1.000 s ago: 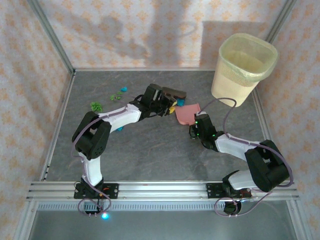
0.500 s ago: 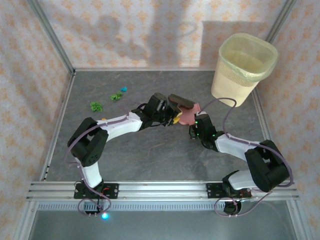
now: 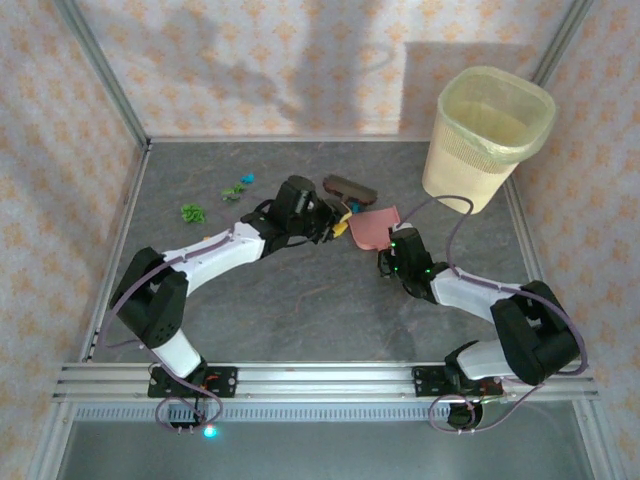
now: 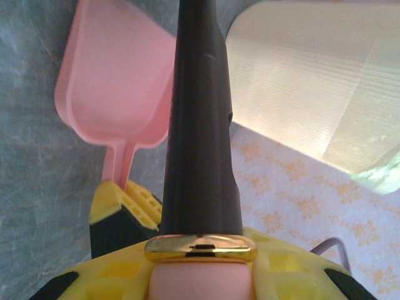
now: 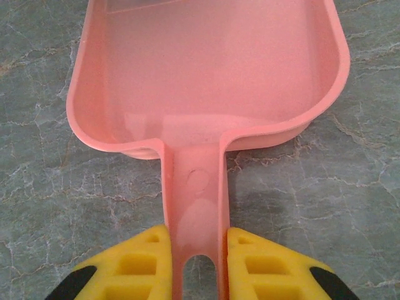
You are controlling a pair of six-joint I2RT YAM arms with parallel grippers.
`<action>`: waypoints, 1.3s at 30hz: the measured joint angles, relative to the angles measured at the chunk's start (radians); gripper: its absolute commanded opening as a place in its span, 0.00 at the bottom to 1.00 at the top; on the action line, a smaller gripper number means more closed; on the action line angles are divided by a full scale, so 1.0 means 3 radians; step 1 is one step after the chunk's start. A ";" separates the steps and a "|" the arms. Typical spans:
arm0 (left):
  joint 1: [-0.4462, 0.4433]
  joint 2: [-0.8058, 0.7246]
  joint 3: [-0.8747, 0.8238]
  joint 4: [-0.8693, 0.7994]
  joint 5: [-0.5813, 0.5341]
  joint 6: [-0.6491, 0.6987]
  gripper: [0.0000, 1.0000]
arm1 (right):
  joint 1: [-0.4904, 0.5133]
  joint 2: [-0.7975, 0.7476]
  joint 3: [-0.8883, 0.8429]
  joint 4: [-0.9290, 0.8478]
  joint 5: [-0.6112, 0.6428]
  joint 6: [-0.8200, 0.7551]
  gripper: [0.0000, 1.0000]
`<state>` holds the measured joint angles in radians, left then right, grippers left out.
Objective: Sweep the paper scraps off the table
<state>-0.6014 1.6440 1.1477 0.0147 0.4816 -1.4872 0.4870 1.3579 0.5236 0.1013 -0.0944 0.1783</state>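
Now my left gripper (image 3: pixel 338 224) is clamped tight on the dark brush (image 4: pixel 200 125) handle, and my right gripper (image 5: pixel 197 262) pinches the pink dustpan (image 5: pixel 206 69) handle. Green and teal paper scraps (image 3: pixel 192 212) lie on the table (image 3: pixel 300 310), at nine o'clock from the brush head

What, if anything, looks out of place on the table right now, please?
Only the paper scraps: green and teal bits lie loose on the table left of the brush, while the pink dustpan is empty. The bin stands upright; nothing looks damaged.
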 measured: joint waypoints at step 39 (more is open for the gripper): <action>0.0046 0.0389 0.0226 -0.0229 0.0220 0.0221 0.00 | 0.0000 0.0464 0.1072 -0.1356 -0.0020 0.0154 0.06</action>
<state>-0.5877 1.7607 1.2156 -0.0540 0.5476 -1.4208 0.4870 1.4971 0.8452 -0.3054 -0.1005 0.2245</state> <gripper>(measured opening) 0.280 0.207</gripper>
